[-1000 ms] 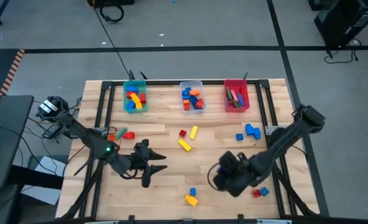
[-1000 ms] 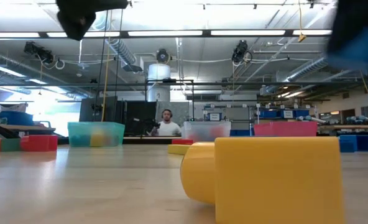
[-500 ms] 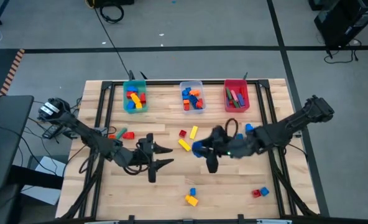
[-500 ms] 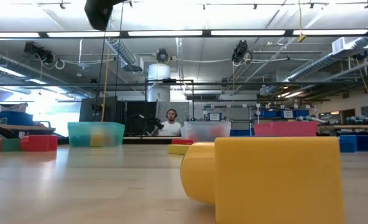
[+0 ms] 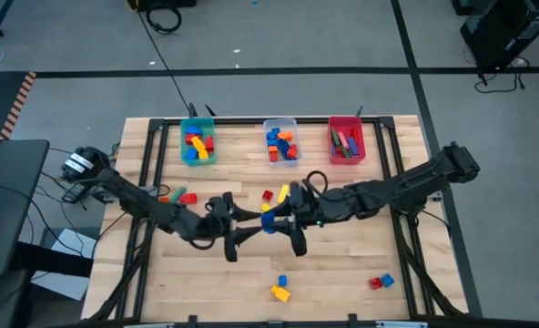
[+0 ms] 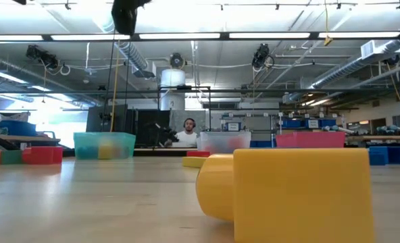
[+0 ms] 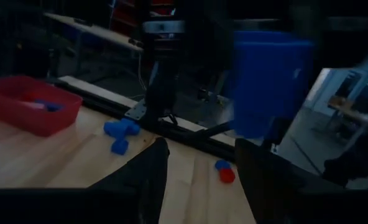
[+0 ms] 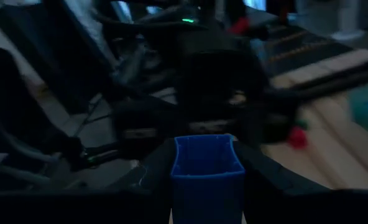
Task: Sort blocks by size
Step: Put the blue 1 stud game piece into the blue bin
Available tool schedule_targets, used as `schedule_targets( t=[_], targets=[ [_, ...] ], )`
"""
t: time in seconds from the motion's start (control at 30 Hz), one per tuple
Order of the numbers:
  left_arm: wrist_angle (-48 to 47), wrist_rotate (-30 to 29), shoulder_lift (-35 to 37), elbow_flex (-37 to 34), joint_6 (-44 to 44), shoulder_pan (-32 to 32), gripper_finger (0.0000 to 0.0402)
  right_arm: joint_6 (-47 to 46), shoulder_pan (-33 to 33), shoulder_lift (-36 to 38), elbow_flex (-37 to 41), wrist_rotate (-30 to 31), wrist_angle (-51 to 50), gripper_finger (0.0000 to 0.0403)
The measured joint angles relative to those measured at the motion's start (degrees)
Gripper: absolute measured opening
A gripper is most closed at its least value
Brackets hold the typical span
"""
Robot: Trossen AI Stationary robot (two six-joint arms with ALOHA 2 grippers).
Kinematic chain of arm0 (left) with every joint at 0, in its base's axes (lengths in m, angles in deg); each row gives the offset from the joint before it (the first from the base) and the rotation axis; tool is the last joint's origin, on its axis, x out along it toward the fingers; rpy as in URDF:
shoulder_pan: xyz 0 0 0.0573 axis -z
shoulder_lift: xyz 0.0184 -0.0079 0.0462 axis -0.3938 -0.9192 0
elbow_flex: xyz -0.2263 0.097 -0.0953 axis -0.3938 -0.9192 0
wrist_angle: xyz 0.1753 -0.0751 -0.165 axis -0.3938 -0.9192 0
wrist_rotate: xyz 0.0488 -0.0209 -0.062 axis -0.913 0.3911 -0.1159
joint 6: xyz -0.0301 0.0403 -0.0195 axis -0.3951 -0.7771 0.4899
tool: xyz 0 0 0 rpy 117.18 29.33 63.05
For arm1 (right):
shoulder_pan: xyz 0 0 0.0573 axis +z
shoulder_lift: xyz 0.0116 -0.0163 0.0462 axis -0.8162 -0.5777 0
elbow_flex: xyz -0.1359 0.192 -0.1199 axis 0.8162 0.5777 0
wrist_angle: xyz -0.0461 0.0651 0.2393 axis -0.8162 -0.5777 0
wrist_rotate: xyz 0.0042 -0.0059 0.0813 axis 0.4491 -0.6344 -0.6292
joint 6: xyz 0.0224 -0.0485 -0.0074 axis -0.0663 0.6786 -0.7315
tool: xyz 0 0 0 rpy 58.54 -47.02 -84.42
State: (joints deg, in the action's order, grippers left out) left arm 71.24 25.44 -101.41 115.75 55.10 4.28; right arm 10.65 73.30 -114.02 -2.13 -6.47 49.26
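Wooden counter [image 5: 342,273] at frame centre, grey floor around. Right gripper [image 5: 274,223] mid-frame, jaws clamped on blue block [image 8: 207,165]; left gripper [image 5: 244,228] facing it, jaws apart, seemingly empty. Loose blocks [image 5: 279,292] lower centre; three bins [image 5: 280,123] along top edge.

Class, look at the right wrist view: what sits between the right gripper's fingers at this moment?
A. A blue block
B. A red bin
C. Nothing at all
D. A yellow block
A: in the right wrist view a blue block sits clamped between the right gripper's two dark fingers, and the high view shows that gripper carrying it beside the left gripper at mid-table.
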Motion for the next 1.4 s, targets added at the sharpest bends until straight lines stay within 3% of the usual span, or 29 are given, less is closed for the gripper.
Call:
schedule_targets(
  t=[0.33,0.6,1.07,1.4],
  targets=[
    [0.7,6.1,0.0,-0.1,4.2,-2.9,0.0209,1.0,-1.5,-1.8,0.0,-3.2,2.3,0.0150],
    [-0.3,7.2,0.0,-0.1,5.5,-3.0,0.0209,1.4,-2.5,-1.8,0.0,-6.5,2.3,0.0150],
    [-1.6,10.0,0.0,0.0,5.6,-3.0,0.0210,2.8,-3.8,-1.1,0.0,-3.9,3.3,0.0150],
    [1.1,9.6,0.0,0.0,5.4,-3.2,0.0210,2.4,-3.8,-1.1,0.0,-4.2,-1.6,0.0150]
  ],
)
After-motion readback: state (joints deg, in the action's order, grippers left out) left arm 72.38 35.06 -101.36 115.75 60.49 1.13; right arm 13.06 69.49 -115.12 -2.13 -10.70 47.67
